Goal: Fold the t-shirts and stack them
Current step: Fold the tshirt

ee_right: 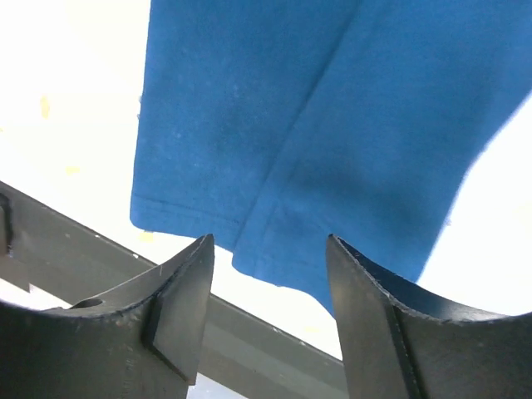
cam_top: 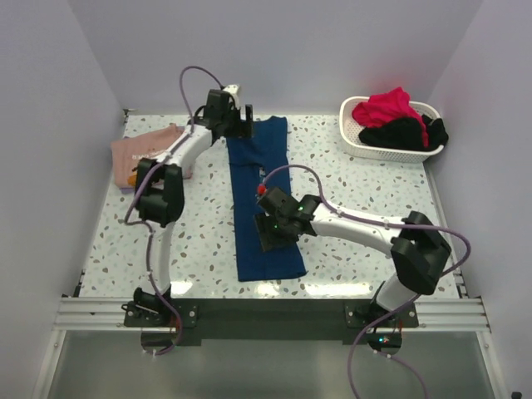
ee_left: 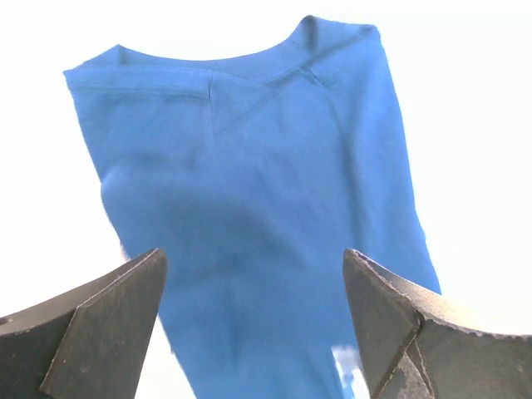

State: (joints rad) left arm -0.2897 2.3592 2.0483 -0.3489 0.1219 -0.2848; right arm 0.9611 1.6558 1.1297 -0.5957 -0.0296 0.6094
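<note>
- The dark blue t-shirt (cam_top: pixel 270 150), a bit of white print showing, lay at the middle of the table (cam_top: pixel 366 199), folded into a long strip running far to near.
- Its collar (ee_left: pixel 249 62) pointed to the far edge and its hem (ee_right: pixel 191 220) to the near edge.
- The left gripper (ee_left: pixel 253 283) hung over the collar end, jaws spread and empty.
- The right gripper (ee_right: pixel 270 249) hung over the hem end, jaws likewise parted.
- The salmon-pink t-shirt (cam_top: pixel 141 154) lay far left; any print on it was too small to read.
- A white basket (cam_top: pixel 353 137) at the far right held red and black cloth.

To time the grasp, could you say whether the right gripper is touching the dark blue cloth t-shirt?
No. The right wrist view shows the open right gripper over the dark blue cloth t-shirt; there is a gap between them.
</note>
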